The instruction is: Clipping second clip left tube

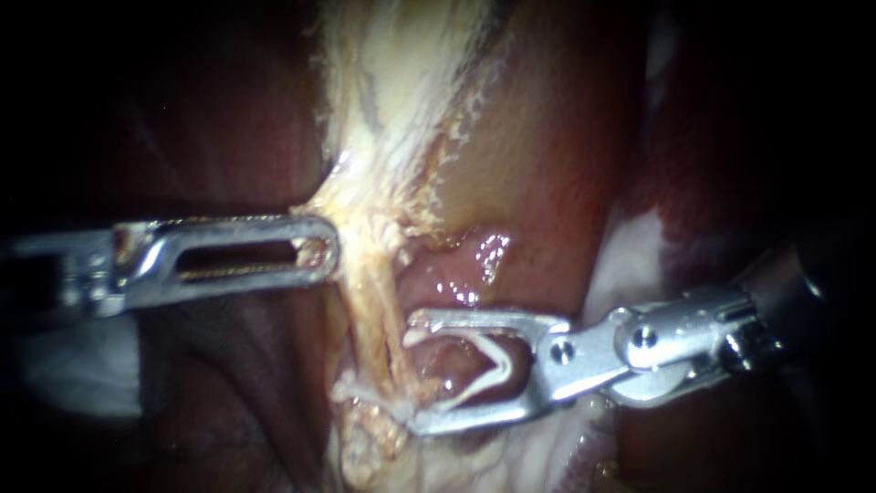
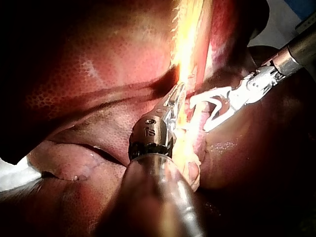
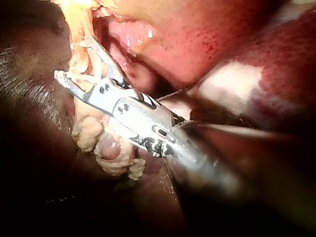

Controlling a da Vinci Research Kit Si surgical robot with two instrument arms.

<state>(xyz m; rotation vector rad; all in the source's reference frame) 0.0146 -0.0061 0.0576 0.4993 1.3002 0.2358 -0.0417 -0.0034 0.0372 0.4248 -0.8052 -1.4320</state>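
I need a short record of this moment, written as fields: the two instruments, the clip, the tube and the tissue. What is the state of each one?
left instrument: comes in from the left, shut on the edge of the pale tissue
right instrument: spread wide, carries the white clip
white clip: V-shaped, not yet closed, open end toward the tube
tube: thin pale strand, at the mouth of the right instrument
clip already on tube: cannot tell
liver: dark red, around the work site
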